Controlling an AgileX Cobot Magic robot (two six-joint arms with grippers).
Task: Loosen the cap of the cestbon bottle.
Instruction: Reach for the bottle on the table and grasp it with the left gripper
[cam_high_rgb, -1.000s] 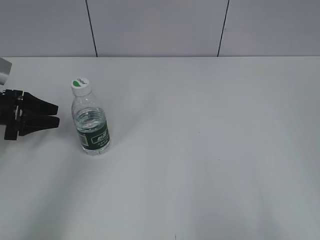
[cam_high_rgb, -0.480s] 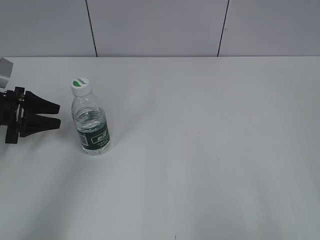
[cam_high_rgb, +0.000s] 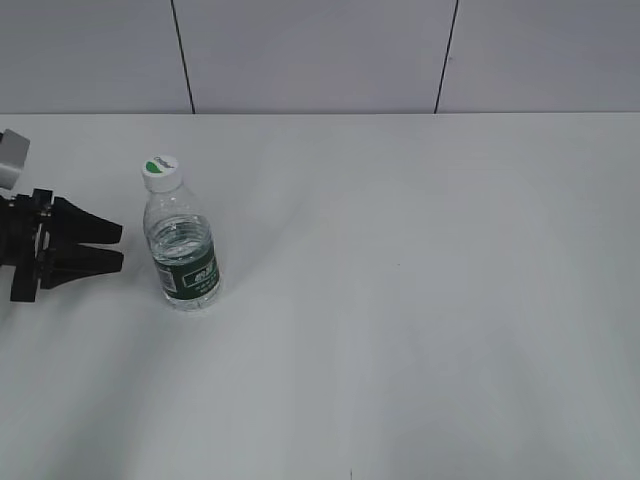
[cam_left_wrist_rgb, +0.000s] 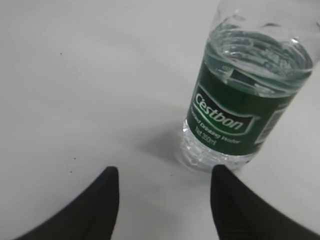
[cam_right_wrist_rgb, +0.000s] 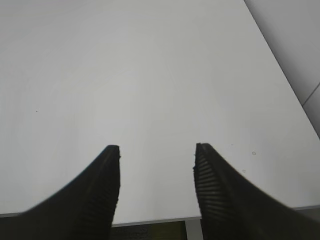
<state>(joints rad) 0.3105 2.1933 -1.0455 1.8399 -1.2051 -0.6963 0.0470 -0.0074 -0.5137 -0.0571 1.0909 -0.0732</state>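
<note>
The cestbon bottle (cam_high_rgb: 183, 250) stands upright at the left of the white table, clear with a dark green label and water inside. Its white cap (cam_high_rgb: 159, 172) with a green mark sits on top. My left gripper (cam_high_rgb: 120, 246) is open just left of the bottle, at label height, a short gap away. In the left wrist view the bottle (cam_left_wrist_rgb: 245, 95) rises ahead and right of the open left gripper (cam_left_wrist_rgb: 165, 172); the cap is out of that frame. My right gripper (cam_right_wrist_rgb: 157, 148) is open over bare table and does not appear in the exterior view.
The white table (cam_high_rgb: 420, 300) stretches to the right of the bottle. A grey panelled wall (cam_high_rgb: 320, 50) runs behind it. The right wrist view shows the table's edge (cam_right_wrist_rgb: 150, 220) below the fingers and a wall at upper right.
My left gripper has crept a little to the right and slightly down, closer to the bottle. The bottle has not moved.
</note>
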